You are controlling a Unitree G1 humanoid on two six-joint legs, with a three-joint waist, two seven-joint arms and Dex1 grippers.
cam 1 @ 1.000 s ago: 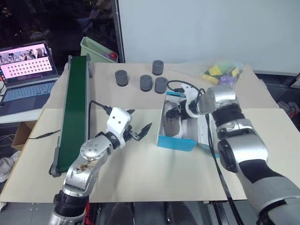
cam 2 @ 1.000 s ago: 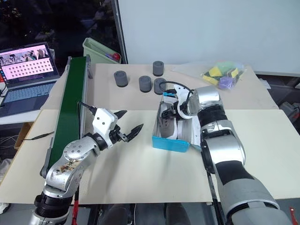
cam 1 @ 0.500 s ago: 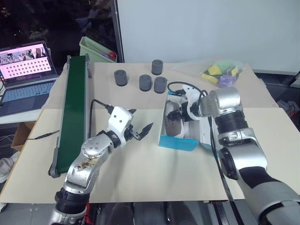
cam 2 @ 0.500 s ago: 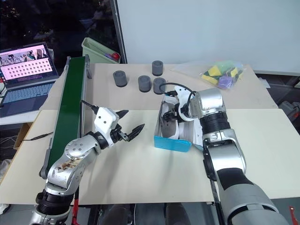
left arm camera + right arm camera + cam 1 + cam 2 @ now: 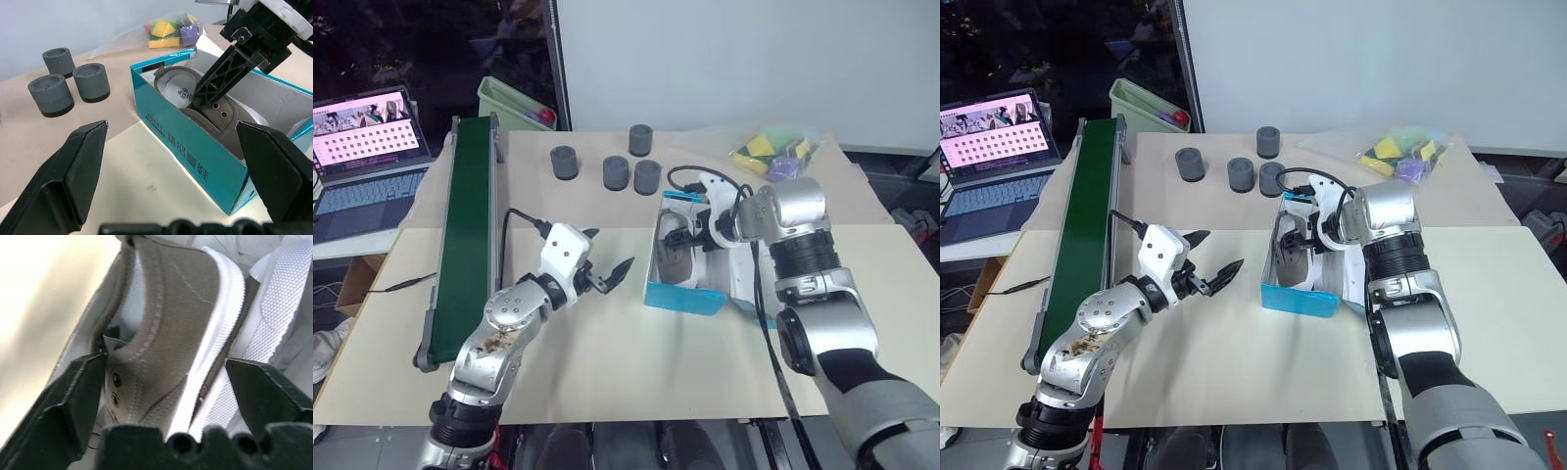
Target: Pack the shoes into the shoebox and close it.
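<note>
The blue shoebox stands open on the table, its white lid lying back to the right. A grey-beige shoe lies inside on its side, and beside it shows the white sole of a second shoe. My right gripper reaches down into the box, open, with its fingers on either side of the grey shoe. My left gripper hovers open and empty to the left of the box, pointing at the box's blue wall.
A long green conveyor runs along the left. Several dark grey cylinders stand behind the box. A bag of coloured blocks lies at the back right. A laptop and a green bin sit off the table's left.
My right forearm has swung outward to the right while its gripper stays inside the box over the shoe. The left arm has not moved.
</note>
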